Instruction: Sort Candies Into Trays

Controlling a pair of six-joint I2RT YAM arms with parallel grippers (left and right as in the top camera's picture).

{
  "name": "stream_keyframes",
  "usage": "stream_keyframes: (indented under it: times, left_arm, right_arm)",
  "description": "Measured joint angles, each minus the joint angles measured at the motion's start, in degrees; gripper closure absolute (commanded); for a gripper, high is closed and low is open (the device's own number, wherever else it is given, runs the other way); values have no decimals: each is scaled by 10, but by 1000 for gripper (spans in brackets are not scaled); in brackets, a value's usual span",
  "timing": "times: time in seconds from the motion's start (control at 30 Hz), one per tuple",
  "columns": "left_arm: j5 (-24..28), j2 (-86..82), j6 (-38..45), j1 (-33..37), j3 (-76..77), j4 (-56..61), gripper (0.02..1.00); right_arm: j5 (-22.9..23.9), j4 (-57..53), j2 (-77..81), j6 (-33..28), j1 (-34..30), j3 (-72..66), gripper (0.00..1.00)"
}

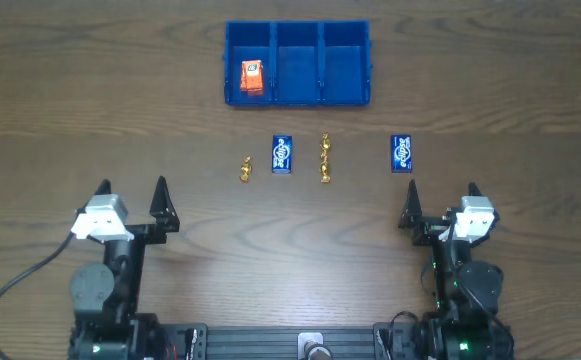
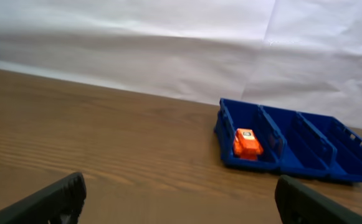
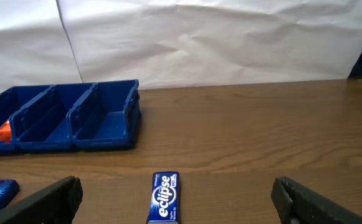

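Blue plastic forms the three-compartment tray, which sits at 12 o'clock on the wooden counter with its long side running from 9 to 3 o'clock. An orange candy lies in the compartment at the tray's 9 o'clock end, close to that bin's 6 o'clock wall.

At 6 o'clock of the tray, loose sweets lie in a row on the bare wood. From 9 to 3 o'clock the row reads as follows. A lone gold candy comes first, with the inner blue pack just beside it, lying lengthwise toward 12. Next are an upper gold candy and a lower gold candy, one at 6 o'clock of the other and nearly touching. The outer blue pack lies well apart, past the tray's 3 o'clock corner.

Both arms stand at the counter's 6 o'clock edge. The left arm is at about 7 o'clock. The left jaws are spread wide with nothing between them, pointing toward 12, short of the row. The right arm is at about 5 o'clock. The right jaws are likewise wide apart and hold nothing. In the right wrist view the outer blue pack lies on the wood ahead of them, in line with the gap and not touching either side.

A white sheet hangs behind the counter's 12 o'clock edge.
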Motion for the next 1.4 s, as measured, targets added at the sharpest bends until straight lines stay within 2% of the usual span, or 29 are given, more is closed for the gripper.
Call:
stream_keyframes:
  times: [0.1,0.33,1.4]
  left_arm:
    - [5,-14,0,5,-40,12,36]
    - [15,-27,7,7,-35,-32,20]
    - [15,-27,8,7,-34,-34,20]
  right_arm:
    - [0,0,0,0,0,0,3]
    - [0,0,0,0,0,0,3]
    - [3,14,0,0,0,-1,3]
